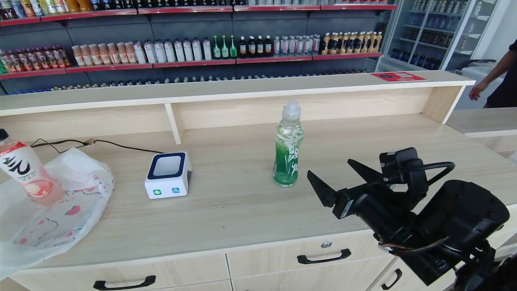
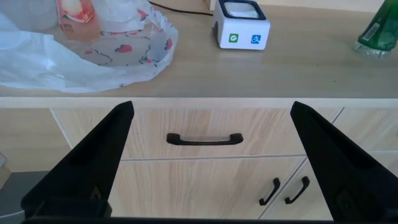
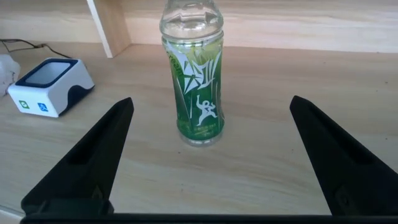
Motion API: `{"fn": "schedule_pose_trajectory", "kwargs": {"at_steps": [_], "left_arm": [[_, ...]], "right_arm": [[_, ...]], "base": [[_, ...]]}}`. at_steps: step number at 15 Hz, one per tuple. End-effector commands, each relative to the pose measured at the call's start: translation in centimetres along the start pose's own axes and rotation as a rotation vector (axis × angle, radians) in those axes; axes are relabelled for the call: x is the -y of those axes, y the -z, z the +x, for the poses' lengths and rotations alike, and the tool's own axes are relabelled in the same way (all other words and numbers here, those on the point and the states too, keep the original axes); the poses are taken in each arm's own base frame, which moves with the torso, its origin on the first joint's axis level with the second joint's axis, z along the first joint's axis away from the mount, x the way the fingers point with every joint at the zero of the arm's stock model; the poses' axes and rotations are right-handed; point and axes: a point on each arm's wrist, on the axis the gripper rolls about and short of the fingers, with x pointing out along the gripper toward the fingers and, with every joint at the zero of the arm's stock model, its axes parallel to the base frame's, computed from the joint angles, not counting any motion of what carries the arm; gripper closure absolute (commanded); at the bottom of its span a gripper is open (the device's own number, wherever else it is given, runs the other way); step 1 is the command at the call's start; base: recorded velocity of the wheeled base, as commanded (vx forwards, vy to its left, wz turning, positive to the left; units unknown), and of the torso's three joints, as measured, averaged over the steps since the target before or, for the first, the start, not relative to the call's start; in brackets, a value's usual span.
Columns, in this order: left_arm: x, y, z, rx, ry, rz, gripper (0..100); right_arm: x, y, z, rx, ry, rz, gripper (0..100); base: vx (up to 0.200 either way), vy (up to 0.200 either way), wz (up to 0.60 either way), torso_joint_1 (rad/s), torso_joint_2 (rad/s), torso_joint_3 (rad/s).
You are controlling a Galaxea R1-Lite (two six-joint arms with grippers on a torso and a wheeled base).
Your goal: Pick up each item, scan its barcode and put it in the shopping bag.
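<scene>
Right end effector (image 1: 328, 166): jaws wide open, nothing held, poised over the table (image 1: 242, 210) near its front right corner and pointed toward the green bottle (image 1: 287, 149), which the right wrist view frames between the two fingers but apart from both. Left end effector (image 2: 211, 106): jaws likewise spread wide and empty, positioned below the front edge of the table and facing the drawers (image 2: 204, 139). The green bottle stands upright near the middle of the table, cap on, touching nothing else. The scanner (image 1: 168, 175), a white box with a dark-framed window on top, sits to the left of the bottle, well apart from it; a cable (image 1: 121, 145) runs from it toward the back left. The bag (image 1: 48, 218), white with pink print, lies crumpled at the front left corner. A pink bottle (image 1: 24, 171) stands slightly tilted with its lower part inside the bag.
</scene>
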Motion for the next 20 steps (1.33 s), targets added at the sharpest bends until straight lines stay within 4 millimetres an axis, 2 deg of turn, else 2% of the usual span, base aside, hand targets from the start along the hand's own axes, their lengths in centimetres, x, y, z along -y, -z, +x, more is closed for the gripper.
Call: {"fn": "schedule_pose_trajectory", "kwargs": {"at_steps": [1, 2, 4, 7, 8, 11, 20], "left_arm": [[0.0, 0.0, 0.0, 0.000, 0.000, -0.002, 0], [0.0, 0.0, 0.0, 0.001, 0.000, 0.000, 0], [0.0, 0.0, 0.0, 0.001, 0.000, 0.000, 0], [0.0, 0.0, 0.0, 0.001, 0.000, 0.000, 0], [0.0, 0.0, 0.0, 0.000, 0.000, 0.000, 0], [0.0, 0.0, 0.0, 0.001, 0.000, 0.001, 0], [0.0, -0.1, 0.0, 0.007, 0.000, 0.030, 0]], "right_arm": [[-0.1, 0.6, 0.0, -0.020, -0.003, -0.005, 0], [-0.2, 0.9, 0.2, -0.030, -0.006, -0.008, 0], [-1.1, 1.0, 1.8, -0.002, -0.021, 0.002, 0], [-2.7, 2.3, 2.7, -0.029, -0.061, -0.001, 0], [-3.0, 2.5, 3.7, -0.014, -0.061, 0.002, 0], [-3.0, 3.9, 5.3, -0.028, -0.044, -0.004, 0], [-2.5, 5.0, 9.3, 0.028, 0.001, 0.005, 0]], "base": [[0.000, 0.000, 0.00, 0.000, 0.00, 0.000], [0.000, 0.000, 0.00, 0.000, 0.00, 0.000], [0.000, 0.000, 0.00, 0.000, 0.00, 0.000], [0.000, 0.000, 0.00, 0.000, 0.00, 0.000], [0.000, 0.000, 0.00, 0.000, 0.00, 0.000], [0.000, 0.000, 0.00, 0.000, 0.00, 0.000], [0.000, 0.000, 0.00, 0.000, 0.00, 0.000]]}}
